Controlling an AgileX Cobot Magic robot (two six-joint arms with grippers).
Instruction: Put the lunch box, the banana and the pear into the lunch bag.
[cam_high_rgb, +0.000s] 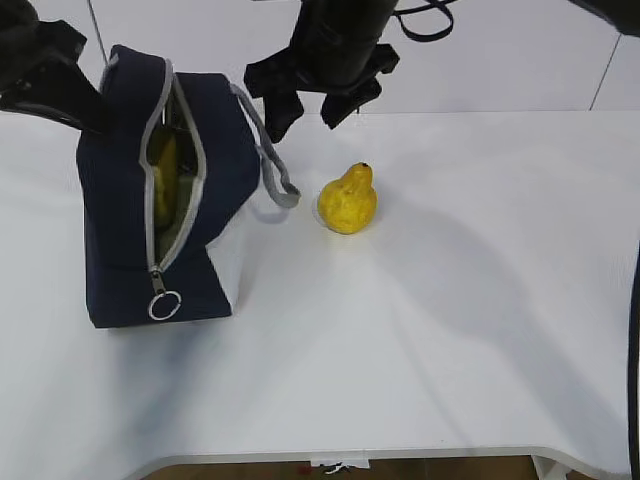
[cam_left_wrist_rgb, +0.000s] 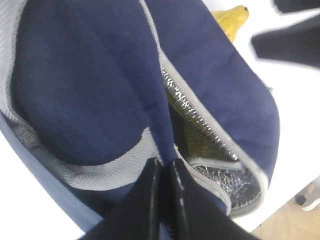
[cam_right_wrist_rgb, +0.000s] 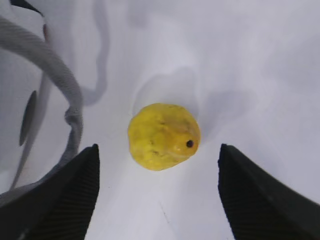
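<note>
The navy lunch bag (cam_high_rgb: 130, 240) stands at the left with its zipper open. The yellow banana (cam_high_rgb: 163, 180) shows inside the opening. A dull green patch (cam_left_wrist_rgb: 196, 136) lies deep inside by the silver lining; I cannot tell if it is the lunch box. The pear (cam_high_rgb: 347, 200) stands upright on the table right of the bag. My left gripper (cam_left_wrist_rgb: 165, 167) is shut on the bag's top edge beside the opening. My right gripper (cam_high_rgb: 308, 112) is open above and behind the pear; in the right wrist view the pear (cam_right_wrist_rgb: 164, 136) lies between and just beyond its fingers (cam_right_wrist_rgb: 65, 200).
The bag's grey loop handle (cam_right_wrist_rgb: 70, 100) hangs on the table just left of the pear. The zipper's ring pull (cam_high_rgb: 164, 304) hangs at the bag's front. The white table's front edge (cam_high_rgb: 350, 455) is near.
</note>
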